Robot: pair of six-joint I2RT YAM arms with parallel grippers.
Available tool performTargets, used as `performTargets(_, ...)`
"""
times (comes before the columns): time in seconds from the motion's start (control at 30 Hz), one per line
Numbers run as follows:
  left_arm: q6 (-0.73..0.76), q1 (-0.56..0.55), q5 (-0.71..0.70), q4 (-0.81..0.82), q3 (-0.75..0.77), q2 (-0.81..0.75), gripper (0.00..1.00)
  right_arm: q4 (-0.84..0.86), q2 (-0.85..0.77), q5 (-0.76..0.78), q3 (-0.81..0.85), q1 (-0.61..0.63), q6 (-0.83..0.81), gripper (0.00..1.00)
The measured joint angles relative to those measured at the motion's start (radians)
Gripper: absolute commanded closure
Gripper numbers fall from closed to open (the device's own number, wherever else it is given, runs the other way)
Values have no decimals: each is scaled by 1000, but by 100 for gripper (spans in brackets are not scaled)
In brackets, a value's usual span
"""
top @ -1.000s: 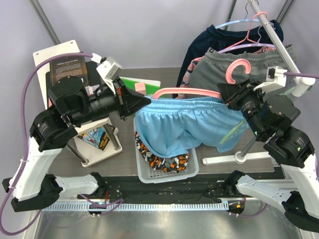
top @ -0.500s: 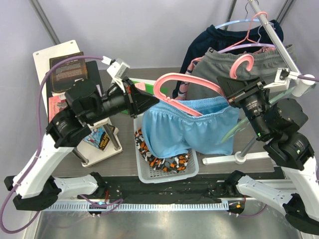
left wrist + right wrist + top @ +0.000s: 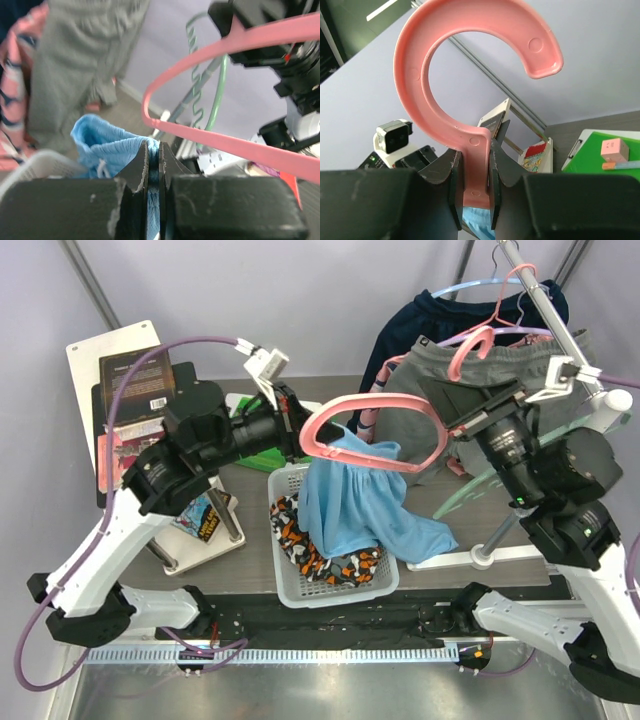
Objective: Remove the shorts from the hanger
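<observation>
The camouflage shorts [image 3: 300, 545] lie in the white basket [image 3: 335, 596]. The left claw [image 3: 154, 150] pinches the blue shorts [image 3: 355, 500], and the right claw [image 3: 472, 145] grips the pink hanger [image 3: 410, 65].

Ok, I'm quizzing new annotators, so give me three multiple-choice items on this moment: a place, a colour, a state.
1. The camouflage shorts lie: A on the rail; B in the white basket; C on a book.
2. The hanger in the right pincer is: A pink; B green; C black.
3. The left pincer is: A open; B shut on the blue shorts; C out of view.
B, print shows inside it; A, pink hook clamped in it; B, blue cloth pinched in its wrist view.
</observation>
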Motion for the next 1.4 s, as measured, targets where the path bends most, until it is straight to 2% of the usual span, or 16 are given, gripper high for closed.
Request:
performTargets(0.13, 66, 0, -45, 6, 107, -2, 100, -19, -40, 37, 32, 0, -34, 99)
performTargets(0.37, 210, 0, -116, -25, 404, 34, 100, -28, -92, 90, 74, 0, -63, 99)
performTargets(0.57, 270, 0, -139, -41, 568, 72, 100, -60, -90, 110, 74, 0, -74, 99)
performTargets(1.07, 254, 0, -138, -30, 610, 92, 100, -85, -40, 112, 80, 0, -90, 99)
performTargets(1.27, 285, 0, -148, -43, 750, 148, 100, -89, -42, 112, 80, 0, -95, 99)
performTargets(1.4, 301, 0, -164, -31, 726, 108, 100, -89, -45, 112, 80, 0, -100, 99)
